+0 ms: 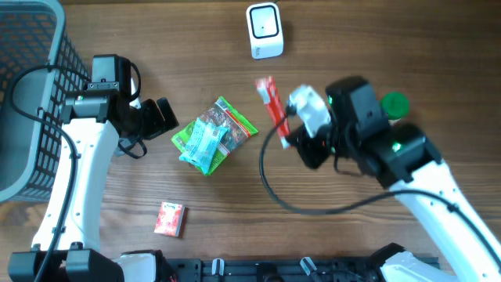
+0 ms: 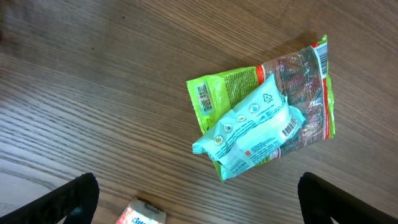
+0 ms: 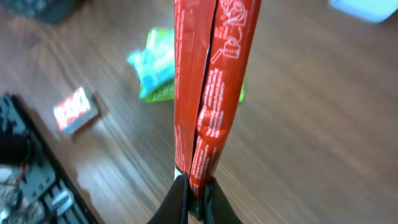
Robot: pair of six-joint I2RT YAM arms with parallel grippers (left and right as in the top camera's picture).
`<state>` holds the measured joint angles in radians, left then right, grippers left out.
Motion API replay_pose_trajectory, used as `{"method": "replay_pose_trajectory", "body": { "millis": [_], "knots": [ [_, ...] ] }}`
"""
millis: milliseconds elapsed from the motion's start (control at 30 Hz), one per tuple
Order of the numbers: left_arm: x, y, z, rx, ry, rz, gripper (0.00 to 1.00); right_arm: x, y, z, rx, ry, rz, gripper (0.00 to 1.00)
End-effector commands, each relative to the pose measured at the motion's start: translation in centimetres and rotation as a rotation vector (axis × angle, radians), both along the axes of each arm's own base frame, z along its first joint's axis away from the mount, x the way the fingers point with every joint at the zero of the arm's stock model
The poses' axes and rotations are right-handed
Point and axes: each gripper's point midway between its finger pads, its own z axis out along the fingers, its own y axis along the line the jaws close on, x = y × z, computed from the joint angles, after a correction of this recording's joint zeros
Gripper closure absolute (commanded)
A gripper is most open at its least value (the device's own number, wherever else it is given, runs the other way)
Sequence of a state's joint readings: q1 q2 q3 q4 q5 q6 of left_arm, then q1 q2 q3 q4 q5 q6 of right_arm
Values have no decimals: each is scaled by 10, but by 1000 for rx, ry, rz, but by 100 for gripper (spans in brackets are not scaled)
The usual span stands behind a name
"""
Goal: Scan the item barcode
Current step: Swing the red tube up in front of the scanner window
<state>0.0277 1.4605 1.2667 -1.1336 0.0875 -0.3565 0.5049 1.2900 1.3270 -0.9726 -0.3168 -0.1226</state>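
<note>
At the right of the table, the right gripper is clenched on the red packet.

1. Grip point. The jaws pinch the packet at its lower end. Both fingers press against its sides with no visible gap.
2. Packet orientation. In the right wrist view the packet extends straight out from the jaws, lengthwise along the gripper axis, and runs off the top of the picture. A seam runs down its middle, and white printing shows on the red film. No barcode can be made out in any view.
3. Packet position. In the overhead view the packet lies between the right gripper and the white scanner unit. Its free end points roughly toward the scanner but is apart from it, with bare wood showing between them.
4. Left gripper. The jaws are fully spread and grasp nothing. In the left wrist view the two fingers sit at the lower corners, wide apart.
5. Other items. A teal packet rests on top of a green bag at the table centre, just beside the left gripper and apart from it. A small red box lies near the front edge. A grey basket occupies the far left corner.
</note>
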Motion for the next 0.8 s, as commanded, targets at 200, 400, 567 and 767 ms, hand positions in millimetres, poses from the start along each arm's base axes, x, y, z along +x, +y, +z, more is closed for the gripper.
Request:
{"method": "replay_pose_trajectory", "body": {
  "millis": [200, 400, 567, 767],
  "knots": [
    [0, 0, 0, -5, 1, -10, 0, 69, -4, 92, -120, -116, -148, 96],
    [0, 0, 0, -5, 1, -10, 0, 112, -2, 79, -232, -192, -200, 96],
    [0, 0, 0, -5, 1, -10, 0, 147, -24, 46, -537, -273, -366, 96],
    [0, 0, 0, -5, 1, -10, 0, 177, -8, 8, -775, -370, -372, 96]
  ]
}}
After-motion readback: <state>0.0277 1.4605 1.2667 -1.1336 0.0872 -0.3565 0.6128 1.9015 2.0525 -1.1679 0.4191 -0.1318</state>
